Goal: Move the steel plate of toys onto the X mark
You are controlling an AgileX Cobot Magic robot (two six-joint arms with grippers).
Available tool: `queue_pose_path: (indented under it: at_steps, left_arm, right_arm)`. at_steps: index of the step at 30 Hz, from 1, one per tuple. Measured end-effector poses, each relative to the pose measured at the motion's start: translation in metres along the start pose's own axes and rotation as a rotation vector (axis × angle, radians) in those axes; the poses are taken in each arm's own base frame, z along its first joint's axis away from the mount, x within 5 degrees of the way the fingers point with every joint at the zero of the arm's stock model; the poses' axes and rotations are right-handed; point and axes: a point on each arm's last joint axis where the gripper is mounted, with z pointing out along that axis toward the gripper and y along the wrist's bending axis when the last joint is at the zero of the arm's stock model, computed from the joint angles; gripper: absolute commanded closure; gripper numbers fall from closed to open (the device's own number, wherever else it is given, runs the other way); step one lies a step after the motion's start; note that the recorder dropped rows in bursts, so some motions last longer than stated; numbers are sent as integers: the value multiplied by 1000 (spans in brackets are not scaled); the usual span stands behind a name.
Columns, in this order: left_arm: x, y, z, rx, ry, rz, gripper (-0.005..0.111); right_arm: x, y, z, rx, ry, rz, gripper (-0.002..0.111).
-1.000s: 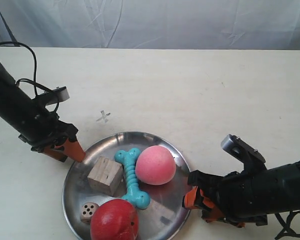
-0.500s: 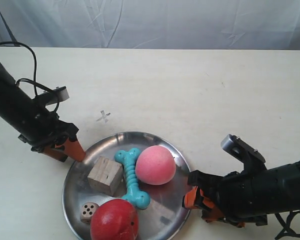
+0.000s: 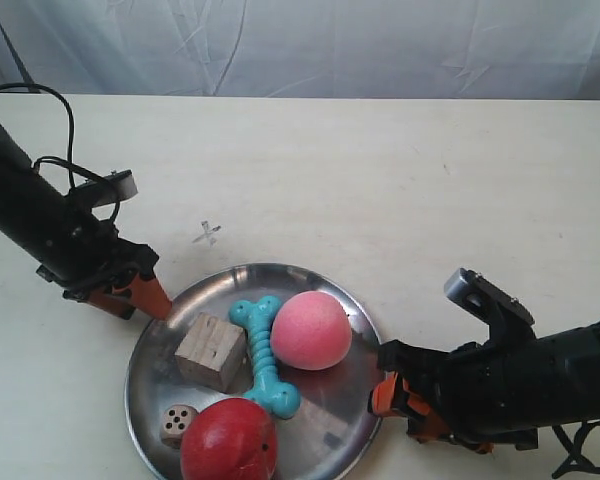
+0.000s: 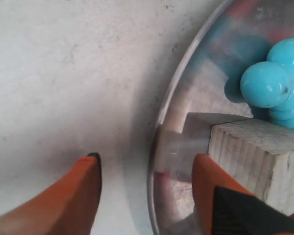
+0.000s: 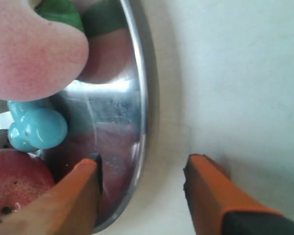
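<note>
The steel plate [image 3: 280, 269] lies near the table's front, a short way from the X mark [image 3: 207, 234]. It holds the pink ball [image 3: 310, 330], red ball [image 3: 228, 440], teal bone [image 3: 263, 355], wooden cube [image 3: 210, 350] and small die [image 3: 178, 423]. My left gripper [image 3: 140, 298] is open and straddles the plate's rim [image 4: 171, 98], one finger over the table and one inside by the cube [image 4: 259, 156] and bone [image 4: 274, 83]. My right gripper [image 3: 390, 395] is open astride the opposite rim [image 5: 143, 98], near the pink ball [image 5: 34, 49], bone [image 5: 36, 129] and red ball [image 5: 14, 181].
The cream tabletop [image 3: 380, 180] stretches back to a pale cloth backdrop [image 3: 310, 45]. A black cable [image 3: 65, 130] loops over the arm at the exterior view's left. The plate sits close to the table's front edge.
Both arms have shifted by only a hair. The plate and the toys have not moved.
</note>
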Motion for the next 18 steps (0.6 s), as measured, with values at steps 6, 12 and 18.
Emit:
queue_pose_path:
  at_steps: [6,12,18]
  left_arm:
    - [0,-1,0,9,0,-5,53]
    - [2,-7,5,24,18,-3,53]
    - [8,-16,17,3,50,31,53]
  right_arm:
    - [1,1,0,-10,7,-4,57]
    - [2,2,0,-27,17,-7,57]
    - [3,3,0,-29,21,-11,57]
